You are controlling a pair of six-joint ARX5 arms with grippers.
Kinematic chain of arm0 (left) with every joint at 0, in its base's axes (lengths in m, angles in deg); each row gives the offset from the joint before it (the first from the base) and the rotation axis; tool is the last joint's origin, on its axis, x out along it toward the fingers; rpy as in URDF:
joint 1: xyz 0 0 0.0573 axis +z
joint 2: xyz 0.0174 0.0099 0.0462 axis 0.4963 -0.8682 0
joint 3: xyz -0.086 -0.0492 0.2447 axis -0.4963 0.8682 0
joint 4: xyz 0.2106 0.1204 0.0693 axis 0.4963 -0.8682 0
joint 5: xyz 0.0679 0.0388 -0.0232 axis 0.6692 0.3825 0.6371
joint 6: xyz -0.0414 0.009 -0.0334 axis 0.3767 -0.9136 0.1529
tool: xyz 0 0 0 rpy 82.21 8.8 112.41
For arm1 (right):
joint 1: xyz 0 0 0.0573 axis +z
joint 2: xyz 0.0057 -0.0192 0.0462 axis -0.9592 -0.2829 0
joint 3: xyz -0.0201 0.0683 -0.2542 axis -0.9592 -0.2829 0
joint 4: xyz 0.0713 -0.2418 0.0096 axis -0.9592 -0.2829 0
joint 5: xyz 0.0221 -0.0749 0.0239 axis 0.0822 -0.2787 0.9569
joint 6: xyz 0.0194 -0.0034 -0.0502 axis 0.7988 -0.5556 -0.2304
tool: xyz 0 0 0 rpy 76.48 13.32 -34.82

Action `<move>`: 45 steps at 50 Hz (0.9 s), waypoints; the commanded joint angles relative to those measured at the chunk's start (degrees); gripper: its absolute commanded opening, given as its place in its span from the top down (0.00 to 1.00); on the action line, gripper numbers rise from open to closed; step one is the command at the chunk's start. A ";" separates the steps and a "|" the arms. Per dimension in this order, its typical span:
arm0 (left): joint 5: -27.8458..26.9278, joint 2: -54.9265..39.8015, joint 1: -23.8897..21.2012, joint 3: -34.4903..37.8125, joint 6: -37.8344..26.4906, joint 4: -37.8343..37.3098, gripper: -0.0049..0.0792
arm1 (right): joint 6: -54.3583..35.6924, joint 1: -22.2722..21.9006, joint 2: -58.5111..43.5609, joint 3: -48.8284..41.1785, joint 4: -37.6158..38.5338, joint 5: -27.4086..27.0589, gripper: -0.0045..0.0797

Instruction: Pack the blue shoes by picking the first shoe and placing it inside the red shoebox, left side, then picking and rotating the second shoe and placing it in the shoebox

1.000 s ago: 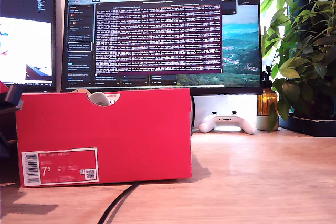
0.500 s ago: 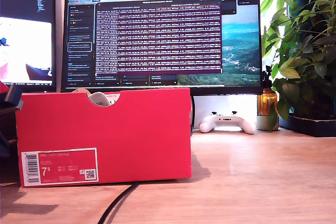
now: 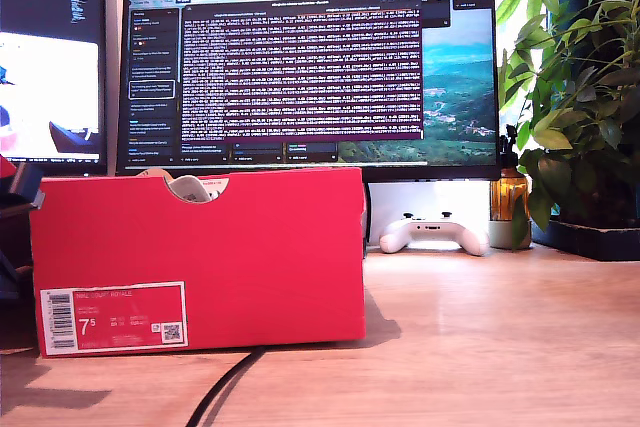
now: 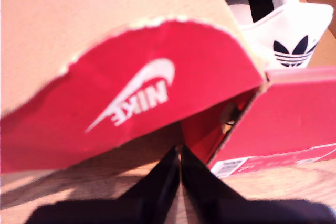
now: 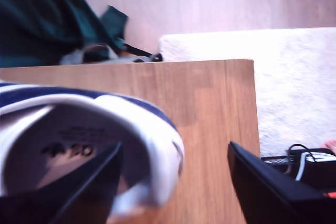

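- My first claw [image 4: 180,182] has its two dark fingers pressed together, tips meeting with nothing between them.
- Just beyond those tips hangs the flap [image 4: 131,103] of the red shoebox [image 4: 294,124], red on its inner face with a white logo, plain cardboard on its back.
- Farther off, past the flap, one of the blue shoes [image 4: 278,24] sits inside the box, its white heel tab with a dark trefoil showing above the box wall.
- My second claw [image 5: 173,182] is spread wide; one finger [image 5: 84,187] lies inside the opening of the other blue shoe [image 5: 105,129], the other finger well clear of it over the desk [image 5: 210,103]. Whether it grips the shoe, I cannot tell.
- Beyond that shoe the desk ends; past its edge lie a pale rug [image 5: 294,77] and some dark green cloth [image 5: 42,19].
- In the exterior view part of a dark claw shows at the left edge. The shoebox stands on the desk at the exterior view's left, label facing the camera, something white peeking through its top notch; a black cable [image 3: 225,387] runs in front of it.
- Behind stand a monitor [image 3: 310,67], a white game controller [image 3: 435,232] and a leafy plant [image 3: 580,97].
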 commanded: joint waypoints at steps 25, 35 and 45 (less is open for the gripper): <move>0.15 -0.04 0.04 0.63 -0.24 0.39 0.97 | -0.33 -0.52 -6.45 -1.07 -2.69 2.67 0.96; 0.15 -0.04 0.04 0.63 -0.24 0.39 0.97 | -8.52 -0.31 -6.36 -1.05 -6.49 1.46 0.96; 0.15 -0.04 0.04 0.63 -0.24 0.39 0.97 | -28.61 1.95 -5.95 -0.57 -5.44 1.16 0.96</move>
